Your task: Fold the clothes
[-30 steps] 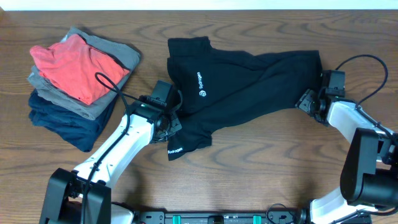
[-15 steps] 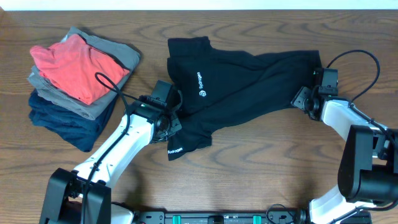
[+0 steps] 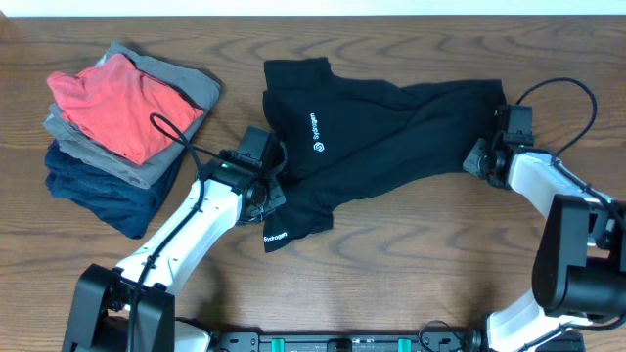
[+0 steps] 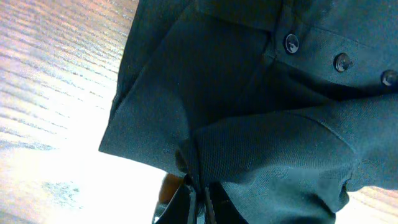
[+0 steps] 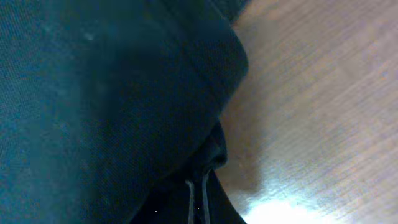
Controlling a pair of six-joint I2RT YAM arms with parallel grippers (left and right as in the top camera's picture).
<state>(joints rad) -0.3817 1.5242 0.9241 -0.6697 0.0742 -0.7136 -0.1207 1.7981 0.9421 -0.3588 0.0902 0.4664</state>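
Note:
The clothes are one black short-sleeved shirt (image 3: 381, 127), lying crumpled across the middle of the table with white lettering on its chest and lower sleeve. My left gripper (image 3: 275, 192) is at the shirt's left side, shut on a fold of its fabric. In the left wrist view the shirt (image 4: 249, 93) shows small buttons, and the left gripper (image 4: 199, 190) pinches a ridge of cloth. My right gripper (image 3: 480, 156) sits at the shirt's right end. In the right wrist view the right gripper (image 5: 200, 182) is shut on the hem of the shirt (image 5: 93, 93).
A stack of folded garments (image 3: 117, 127), red-orange on top of grey and navy, stands at the left of the wooden table (image 3: 411, 244). Cables loop above both arms. The table's far edge runs along the top of the overhead view.
My right gripper has shifted a little toward the shirt's right end and closed on its edge. The left gripper and the shirt have stayed where they were.

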